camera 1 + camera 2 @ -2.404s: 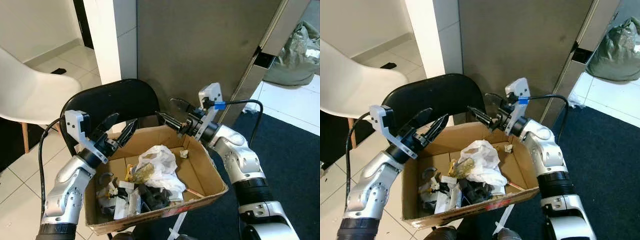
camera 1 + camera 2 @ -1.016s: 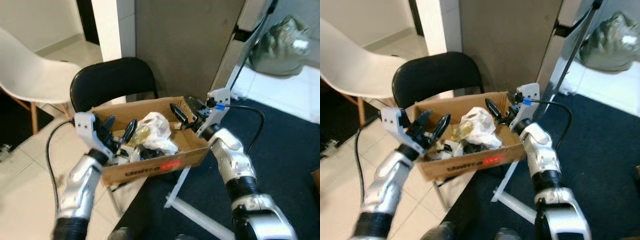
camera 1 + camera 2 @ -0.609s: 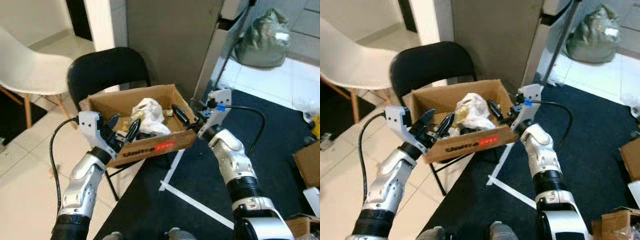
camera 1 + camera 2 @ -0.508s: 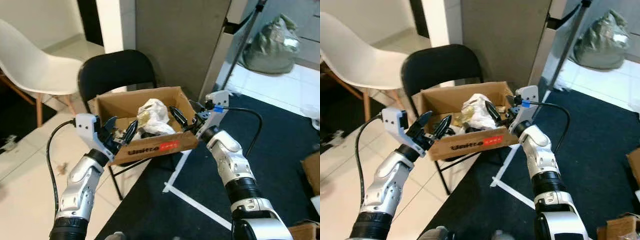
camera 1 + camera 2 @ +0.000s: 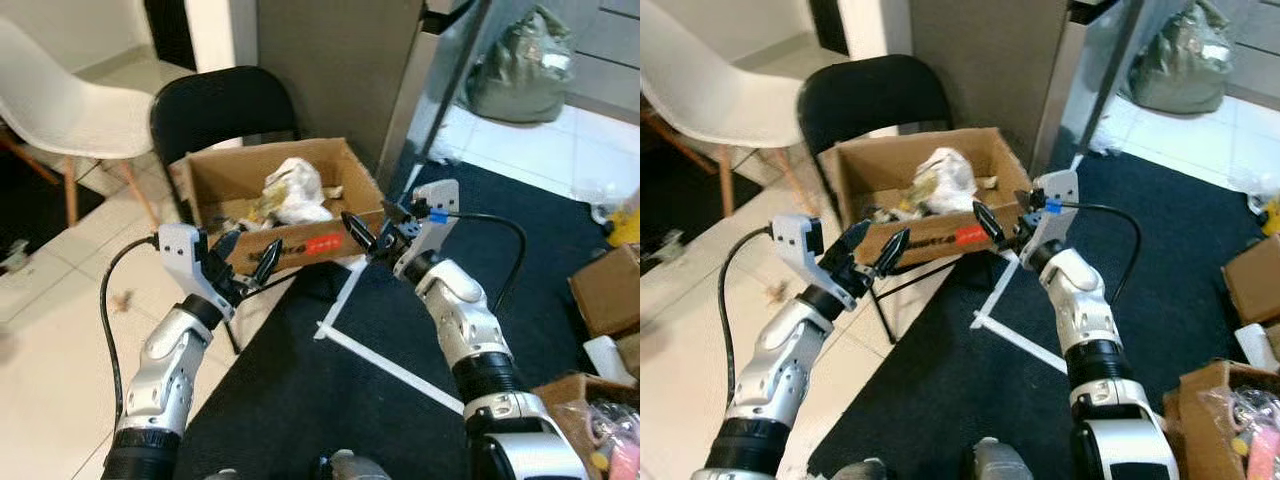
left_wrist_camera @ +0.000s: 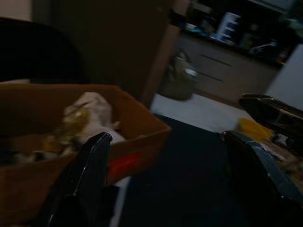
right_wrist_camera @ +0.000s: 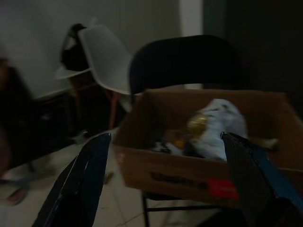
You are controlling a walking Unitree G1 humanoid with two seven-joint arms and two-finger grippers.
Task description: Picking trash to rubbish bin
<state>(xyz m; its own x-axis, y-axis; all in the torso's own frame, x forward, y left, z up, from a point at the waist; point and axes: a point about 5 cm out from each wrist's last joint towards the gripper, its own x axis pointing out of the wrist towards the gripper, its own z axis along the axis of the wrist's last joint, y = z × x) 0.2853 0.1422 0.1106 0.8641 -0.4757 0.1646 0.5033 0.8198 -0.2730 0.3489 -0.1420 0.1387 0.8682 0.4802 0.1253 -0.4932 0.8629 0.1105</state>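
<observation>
Presently the box (image 5: 262, 185) of trash (image 5: 290, 190) sits on the black chair (image 5: 215, 105). Left gripper (image 5: 245, 260) and right gripper (image 5: 372, 228) hang just before it, jaws wide, holding nothing

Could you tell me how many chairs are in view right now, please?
2. A black folding chair stands by the grey wall with the cardboard box of rubbish on its seat; a white chair stands to its left. Others may be out of frame.
</observation>
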